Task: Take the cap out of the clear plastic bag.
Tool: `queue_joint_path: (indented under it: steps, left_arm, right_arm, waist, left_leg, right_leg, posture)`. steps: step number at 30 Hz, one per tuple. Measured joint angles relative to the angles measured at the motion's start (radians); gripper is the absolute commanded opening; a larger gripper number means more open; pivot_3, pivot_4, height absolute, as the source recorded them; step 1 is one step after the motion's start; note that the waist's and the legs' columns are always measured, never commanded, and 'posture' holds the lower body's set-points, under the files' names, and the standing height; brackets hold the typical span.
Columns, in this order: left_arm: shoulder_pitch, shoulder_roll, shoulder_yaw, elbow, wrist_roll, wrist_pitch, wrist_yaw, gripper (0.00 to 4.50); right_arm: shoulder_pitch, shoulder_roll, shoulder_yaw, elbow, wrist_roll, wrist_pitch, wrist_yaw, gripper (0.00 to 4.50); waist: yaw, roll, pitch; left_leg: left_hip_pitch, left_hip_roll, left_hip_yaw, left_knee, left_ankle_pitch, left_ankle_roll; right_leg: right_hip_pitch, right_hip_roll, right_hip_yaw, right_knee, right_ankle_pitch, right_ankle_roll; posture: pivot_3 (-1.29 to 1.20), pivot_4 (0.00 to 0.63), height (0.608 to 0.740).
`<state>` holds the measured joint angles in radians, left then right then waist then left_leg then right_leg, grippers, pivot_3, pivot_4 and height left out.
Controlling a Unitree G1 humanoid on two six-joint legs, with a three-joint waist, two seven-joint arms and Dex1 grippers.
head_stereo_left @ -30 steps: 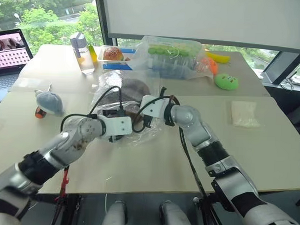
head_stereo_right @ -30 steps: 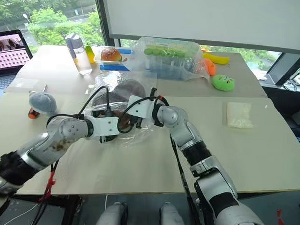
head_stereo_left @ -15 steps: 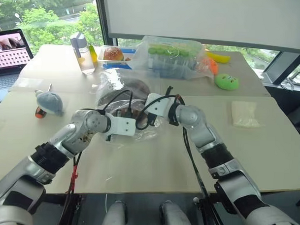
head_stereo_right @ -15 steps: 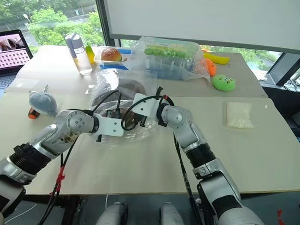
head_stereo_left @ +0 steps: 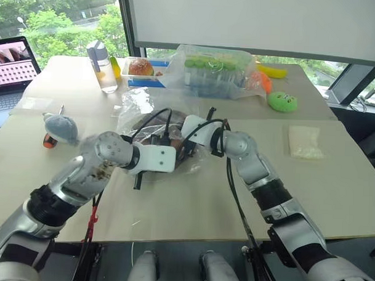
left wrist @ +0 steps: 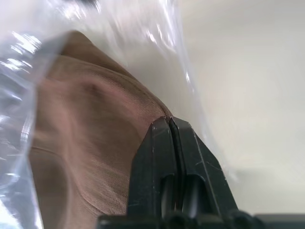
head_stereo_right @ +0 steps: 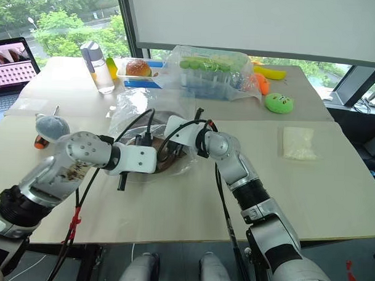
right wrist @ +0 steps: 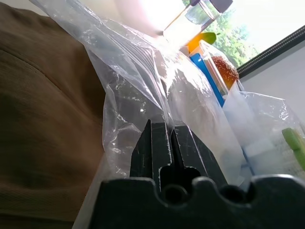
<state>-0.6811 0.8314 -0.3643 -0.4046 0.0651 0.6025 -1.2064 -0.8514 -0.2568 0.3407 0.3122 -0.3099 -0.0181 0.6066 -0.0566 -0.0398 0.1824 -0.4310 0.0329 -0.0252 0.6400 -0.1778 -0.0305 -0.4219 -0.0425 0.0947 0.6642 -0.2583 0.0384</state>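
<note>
Pale beige rectangular tabletop (head_stereo_left: 334, 182), made of joined sections with seams crossing it. Wide window (head_stereo_left: 50, 18) at 11 o'clock, green trees outside, daylight falling across the far table edge. White roller blind (head_stereo_left: 253, 22) at 12 o'clock, covering the upper glass. Dark slanted window frame (head_stereo_left: 356, 81) at 2 o'clock. Open laptop with lit pinkish screen (head_stereo_left: 14, 60) at 10 o'clock.
</note>
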Motion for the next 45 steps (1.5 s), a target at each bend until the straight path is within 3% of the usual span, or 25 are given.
queue_joint_path:
  steps: [6,17,21,24,28,31,38,41,45]
  left_arm:
    - [-0.019,0.002,0.195,-0.06,-0.221,0.174,-0.039,0.02]
    - [-0.045,0.162,0.583,-0.109,-0.729,0.419,-0.147,0.02]
    - [-0.125,0.156,0.667,-0.096,-0.896,0.474,-0.095,0.02]
    - [-0.116,0.194,0.654,-0.085,-0.886,0.456,-0.035,0.02]
    - [0.056,0.304,0.487,-0.074,-0.684,0.308,0.008,0.02]
    - [0.136,0.329,0.37,-0.035,-0.56,0.211,0.022,0.73]
    - [0.174,0.327,0.297,-0.061,-0.495,0.089,0.002,3.29]
    - [0.19,0.319,0.196,-0.078,-0.347,-0.051,0.027,4.33]
    - [0.217,0.28,0.079,-0.091,-0.228,-0.128,0.038,4.43]
  right_arm:
    - [0.0,0.002,0.002,0.005,0.0,-0.001,0.0,0.0]
    - [0.0,-0.002,0.005,0.025,0.001,-0.008,0.002,0.0]
    - [0.0,0.0,0.007,0.031,0.001,-0.015,0.003,0.0]
    - [0.0,0.001,0.008,0.032,0.001,-0.019,0.003,0.0]
    - [0.001,0.0,0.007,0.035,0.008,-0.019,0.006,0.0]
    - [0.002,0.002,0.007,0.034,0.016,-0.019,0.012,0.0]
    - [0.003,0.0,0.007,0.034,0.016,-0.019,0.009,0.0]
    - [0.003,0.001,0.007,0.035,0.016,-0.019,0.002,0.0]
    - [0.003,0.002,0.007,0.038,0.016,-0.019,-0.001,0.0]
  waist:
    - [-0.011,0.0,0.0]
    - [-0.015,0.0,0.0]
    - [-0.013,0.0,0.0]
    - [-0.014,0.0,0.0]
    - [-0.019,0.0,0.0]
    - [-0.014,0.0,0.0]
    - [-0.013,0.0,0.0]
    - [-0.013,0.0,0.0]
    - [-0.013,0.0,0.0]
  left_leg:
    - [0.0,0.0,-0.001,0.0,0.0,0.0]
    - [0.0,0.001,-0.001,0.0,0.0,0.0]
    - [0.0,0.0,-0.002,0.002,0.0,0.0]
    - [0.001,0.001,-0.002,0.001,0.0,0.0]
    - [0.002,0.001,-0.001,0.0,0.0,0.0]
    - [0.0,0.001,-0.001,0.0,0.0,0.0]
    - [0.0,0.001,0.0,0.0,0.0,0.0]
    - [0.001,0.001,0.0,0.001,0.0,0.0]
    - [0.0,0.001,0.0,0.001,0.0,0.0]
  right_leg:
    - [0.0,0.0,0.0,0.0,0.0,0.0]
    - [0.0,0.0,-0.001,0.0,0.0,0.0]
    - [0.001,0.0,-0.002,0.0,0.0,0.0]
    - [0.002,0.0,-0.001,0.001,0.0,0.0]
    - [0.0,0.001,0.0,0.002,0.0,-0.001]
    - [0.0,0.001,0.0,0.001,0.0,-0.001]
    - [0.0,0.001,0.0,0.0,0.0,-0.001]
    - [0.0,0.001,0.0,0.001,0.0,-0.001]
    - [0.0,0.001,0.0,0.001,0.0,-0.001]
  posture:
    - [0.0,0.15,0.74]
    - [0.0,0.15,0.74]
    - [0.0,0.15,0.74]
    - [0.0,0.15,0.74]
    - [0.0,0.15,0.74]
    - [0.0,0.15,0.74]
    - [0.0,0.15,0.74]
    - [0.0,0.15,0.74]
    - [0.0,0.15,0.74]
